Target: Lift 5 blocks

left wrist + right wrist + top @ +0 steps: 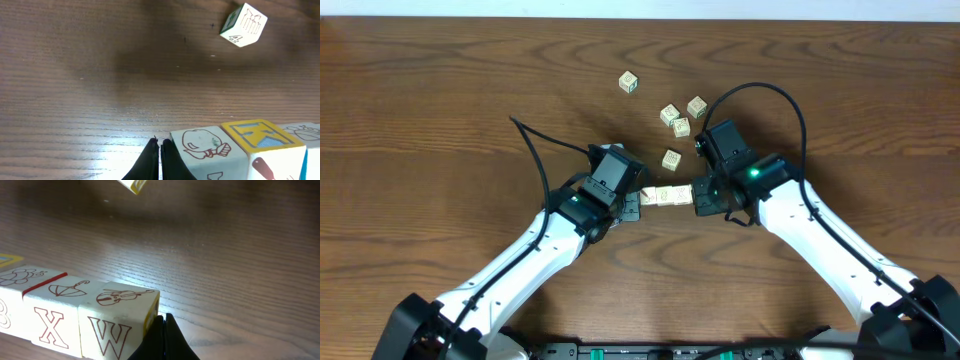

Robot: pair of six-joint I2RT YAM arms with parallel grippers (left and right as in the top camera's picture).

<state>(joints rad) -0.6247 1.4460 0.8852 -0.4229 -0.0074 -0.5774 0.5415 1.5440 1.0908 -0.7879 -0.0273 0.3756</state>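
Closed left gripper point(637, 201), right gripper point(699, 197) abut 2 ends of block row point(667, 194)

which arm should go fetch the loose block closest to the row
Right, probably. The loose block lies a little nearer the right gripper than the left gripper, and the other loose blocks cluster on the right arm's side. Both grippers are shut against the ends of the row, so either must let go first.
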